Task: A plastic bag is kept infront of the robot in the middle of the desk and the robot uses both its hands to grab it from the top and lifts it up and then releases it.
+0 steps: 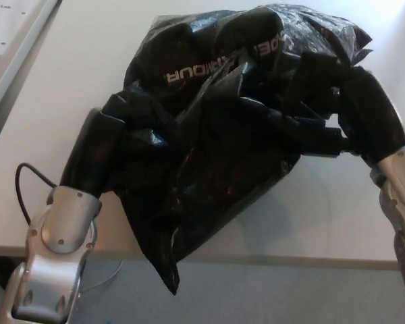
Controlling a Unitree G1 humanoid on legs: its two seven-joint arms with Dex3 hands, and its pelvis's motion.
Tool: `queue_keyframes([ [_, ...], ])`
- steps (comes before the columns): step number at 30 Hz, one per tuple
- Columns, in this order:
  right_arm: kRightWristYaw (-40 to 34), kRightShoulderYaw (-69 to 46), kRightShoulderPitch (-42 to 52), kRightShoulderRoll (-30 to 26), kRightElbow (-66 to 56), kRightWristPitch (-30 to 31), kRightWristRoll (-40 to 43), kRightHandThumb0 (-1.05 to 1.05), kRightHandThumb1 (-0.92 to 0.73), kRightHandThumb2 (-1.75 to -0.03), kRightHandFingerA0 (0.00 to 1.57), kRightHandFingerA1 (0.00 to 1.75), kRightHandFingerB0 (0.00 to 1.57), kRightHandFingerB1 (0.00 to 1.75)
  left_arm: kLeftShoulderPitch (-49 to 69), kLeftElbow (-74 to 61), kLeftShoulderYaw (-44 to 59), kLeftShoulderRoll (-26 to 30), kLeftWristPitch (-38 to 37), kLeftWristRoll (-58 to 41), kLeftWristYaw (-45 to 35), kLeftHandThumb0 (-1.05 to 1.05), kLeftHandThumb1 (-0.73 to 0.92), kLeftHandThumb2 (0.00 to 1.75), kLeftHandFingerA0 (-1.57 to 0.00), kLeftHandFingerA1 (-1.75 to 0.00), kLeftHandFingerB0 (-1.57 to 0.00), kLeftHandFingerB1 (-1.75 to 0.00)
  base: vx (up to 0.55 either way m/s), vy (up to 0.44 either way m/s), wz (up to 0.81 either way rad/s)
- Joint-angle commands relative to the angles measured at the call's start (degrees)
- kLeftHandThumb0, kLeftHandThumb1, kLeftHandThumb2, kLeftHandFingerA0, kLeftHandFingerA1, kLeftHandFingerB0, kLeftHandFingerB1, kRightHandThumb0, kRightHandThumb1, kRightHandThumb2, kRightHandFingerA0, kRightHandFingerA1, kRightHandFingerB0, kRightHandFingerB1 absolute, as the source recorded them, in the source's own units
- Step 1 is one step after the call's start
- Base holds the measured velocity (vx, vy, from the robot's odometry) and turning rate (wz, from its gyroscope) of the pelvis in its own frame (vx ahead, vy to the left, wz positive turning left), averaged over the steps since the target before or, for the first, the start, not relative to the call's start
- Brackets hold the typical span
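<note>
A black plastic bag (209,162) with white lettering hangs crumpled over the white desk (88,74), bunched toward its middle, its lower corner drooping past the desk's front edge. My left hand (118,131) is buried in the bag's left side and is shut on a fold of the plastic. My right hand (324,131) comes in from the right and is shut on the bag's right side, its black fingers pinching the plastic. Both forearms slope up toward the bag. The bag's far end looks to rest on the desk.
A sheet of white paper (3,23) lies at the top left beside a grey ledge (17,71). A black cable (27,182) loops by my left wrist. Grey floor (270,297) shows below the desk's front edge.
</note>
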Motion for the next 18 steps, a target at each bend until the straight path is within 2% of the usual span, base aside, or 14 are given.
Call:
queue_keyframes([
  [1,0.09,-5.68,-7.51,2.90,-8.14,14.96,13.67,-0.26,-0.64,-0.58,0.86,1.75,0.66,1.75,-6.33,-3.32,3.92,0.60,-7.88,-3.59,2.38,-0.22,0.39,0.84,-1.30,-1.37,-1.05,-1.09,0.00,0.000,0.00],
  [3,-0.09,-7.59,-9.89,2.97,-9.56,18.49,16.19,-0.27,-0.66,-0.59,0.85,1.75,0.65,1.75,-8.78,-3.17,5.25,0.73,-8.75,-4.19,2.76,-0.23,0.60,0.58,-1.05,-1.56,-0.97,-1.19,0.00,0.000,0.00],
  [4,-0.79,-8.50,-10.95,3.10,-10.21,19.90,17.07,-0.25,-0.65,-0.58,0.84,1.75,0.64,1.75,-9.96,-3.43,5.76,0.88,-8.89,-3.43,3.63,-0.21,0.38,0.86,-1.27,-1.33,-1.06,-1.11,0.00,0.000,0.00],
  [8,-2.93,-11.71,-16.48,3.23,-9.65,20.97,18.50,-0.27,-0.64,-0.57,0.89,1.75,0.67,1.75,-15.77,-5.66,8.00,0.88,-6.77,-3.18,5.22,-0.19,0.58,0.61,-1.05,-1.62,-0.96,-1.28,0.00,0.000,0.00],
  [9,-3.60,-12.10,-18.00,3.00,-9.23,20.32,17.40,-0.34,-0.43,-0.83,1.20,1.42,1.00,1.31,-17.48,-6.09,8.52,0.99,-6.75,-2.71,5.76,-0.17,0.58,0.60,-1.02,-1.69,-0.94,-1.39,0.00,0.000,0.00],
  [10,-3.62,-12.24,-19.05,2.55,-8.92,19.88,16.50,-0.31,-0.64,-0.57,0.87,1.75,0.69,1.72,-18.71,-6.75,8.86,0.96,-6.19,-1.84,6.45,-0.19,0.59,0.57,-1.01,-1.71,-0.90,-1.52,0.00,0.000,0.00],
  [11,-3.75,-13.38,-21.11,2.56,-8.57,21.08,17.99,-0.33,-0.44,-0.83,1.21,1.41,1.02,1.32,-20.61,-7.73,9.47,0.62,-4.99,-1.86,7.03,-0.14,0.60,0.59,-1.04,-1.68,-0.91,-1.53,0.00,0.000,0.00],
  [12,-3.96,-15.08,-23.66,2.89,-8.22,23.19,20.71,-0.33,-0.44,-0.83,1.21,1.41,1.02,1.32,-22.77,-8.83,10.20,0.12,-3.51,-2.39,7.50,-0.14,0.60,0.59,-1.04,-1.68,-0.91,-1.53,0.00,0.000,0.00],
  [13,-4.15,-15.36,-24.52,2.78,-8.17,23.58,20.72,-0.29,-0.62,-0.57,0.90,1.75,0.67,1.75,-23.74,-9.11,10.35,0.05,-2.97,-1.88,7.97,-0.14,0.61,0.59,-1.05,-1.67,-0.91,-1.55,0.00,0.000,0.00],
  [14,-4.47,-15.70,-25.58,2.57,-8.21,24.52,20.69,-0.36,-0.42,-0.81,1.21,1.43,1.00,1.32,-25.01,-9.24,10.63,0.09,-2.46,-1.21,8.56,-0.16,0.61,0.58,-1.05,-1.69,-0.89,-1.59,0.00,0.000,0.00],
  [15,-4.79,-15.94,-26.41,2.37,-8.30,25.45,20.64,-0.36,-0.42,-0.81,1.21,1.43,1.00,1.32,-26.08,-9.23,10.87,0.18,-2.14,-0.65,9.05,-0.16,0.61,0.58,-1.05,-1.69,-0.89,-1.59,0.00,0.000,0.00],
  [16,-5.50,-16.28,-27.43,2.22,-8.32,26.35,20.48,-0.30,-0.59,-0.57,0.85,1.72,0.73,1.68,-27.52,-8.17,10.90,1.13,-3.69,1.47,10.26,-0.17,0.60,0.58,-1.04,-1.70,-0.87,-1.61,0.00,0.000,0.00],
  [17,-5.65,-16.14,-28.14,1.90,-7.99,25.82,19.71,-0.28,-0.61,-0.56,0.82,1.74,0.69,1.68,-29.06,-8.10,11.34,1.31,-3.10,1.19,10.39,-0.25,0.38,0.85,-1.29,-1.38,-1.11,-1.25,0.00,0.000,0.00],
  [18,-5.79,-15.88,-29.08,1.43,-7.50,24.93,18.61,-0.28,-0.61,-0.56,0.82,1.74,0.69,1.68,-31.18,-8.15,11.99,1.42,-1.95,0.44,10.43,-0.25,0.38,0.85,-1.29,-1.38,-1.11,-1.25,0.00,0.000,0.00],
])
